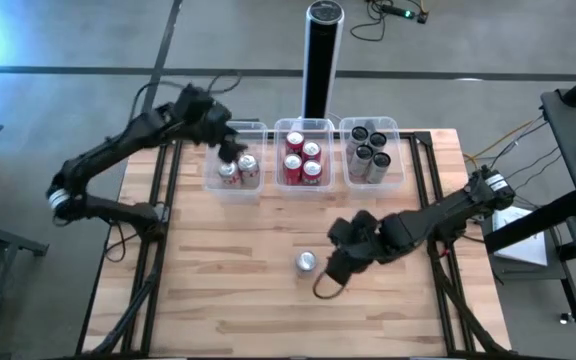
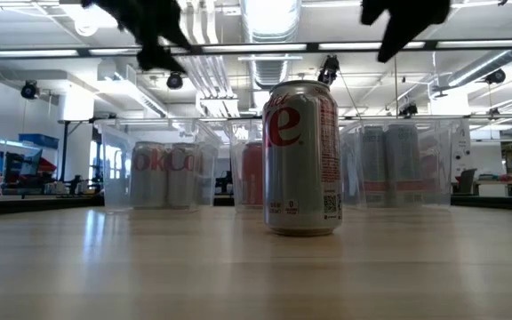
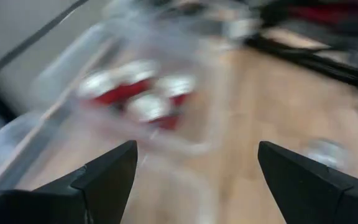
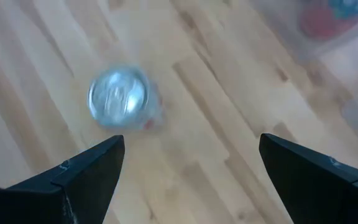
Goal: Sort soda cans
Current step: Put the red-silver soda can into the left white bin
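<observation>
Three clear bins (image 1: pixel 304 125) stand in a row at the table's far edge. The left gripper (image 1: pixel 230 148) hovers with fingers spread over the left bin, which holds two silver cans (image 1: pixel 238 168). The middle bin holds four red cans (image 1: pixel 303 158), the right bin four dark-topped cans (image 1: pixel 369 150). The right gripper (image 1: pixel 340 268), jaws wide and empty, hangs just beside a lone upright silver can (image 1: pixel 306 262) on the table (image 1: pixel 228 310).

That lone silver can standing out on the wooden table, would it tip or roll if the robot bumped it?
The silver can stands upright, taller than wide, so a high nudge would probably tip it. Once on its round side it would likely roll across the flat table. Its smooth, shiny wall looks slippery to grip.
</observation>
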Tool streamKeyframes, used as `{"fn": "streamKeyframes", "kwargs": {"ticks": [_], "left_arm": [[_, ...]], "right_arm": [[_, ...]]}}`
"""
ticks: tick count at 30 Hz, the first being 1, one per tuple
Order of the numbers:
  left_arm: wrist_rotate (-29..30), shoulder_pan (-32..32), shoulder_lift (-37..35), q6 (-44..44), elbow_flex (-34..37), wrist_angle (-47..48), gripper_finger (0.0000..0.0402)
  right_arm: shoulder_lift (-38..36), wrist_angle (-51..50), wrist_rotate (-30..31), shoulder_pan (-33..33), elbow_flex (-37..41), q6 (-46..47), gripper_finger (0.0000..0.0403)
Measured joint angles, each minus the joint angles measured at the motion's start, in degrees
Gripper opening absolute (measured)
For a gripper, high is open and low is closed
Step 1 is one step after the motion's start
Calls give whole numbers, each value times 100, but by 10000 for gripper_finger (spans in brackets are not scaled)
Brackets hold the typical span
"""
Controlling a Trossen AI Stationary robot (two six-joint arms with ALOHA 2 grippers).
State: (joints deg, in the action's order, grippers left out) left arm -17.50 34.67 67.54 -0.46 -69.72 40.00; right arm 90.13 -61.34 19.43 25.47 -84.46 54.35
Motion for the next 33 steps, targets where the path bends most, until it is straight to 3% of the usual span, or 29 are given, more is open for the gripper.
{"fn": "streamKeyframes", "kwargs": {"ticks": [4,9,15,17,25,33], "left_arm": [[-206,-1076,-723,246,604,-655,317],[-145,-2432,-1111,-260,1597,-1771,317],[1256,-3718,-869,-796,2287,-2237,317],[1513,-3928,-729,-915,2370,-2233,317],[1355,-4284,-168,-1084,2487,-2293,317],[1352,-4553,468,-1072,2522,-2514,317]], "right_arm": [[73,-8,-15,291,354,273,368],[400,704,-172,367,884,217,368],[1281,1769,-321,336,892,-180,368],[1581,1838,-507,299,745,-205,368],[2256,1855,-415,83,60,-595,368],[2369,2220,-127,-135,-258,-1038,368]]}}
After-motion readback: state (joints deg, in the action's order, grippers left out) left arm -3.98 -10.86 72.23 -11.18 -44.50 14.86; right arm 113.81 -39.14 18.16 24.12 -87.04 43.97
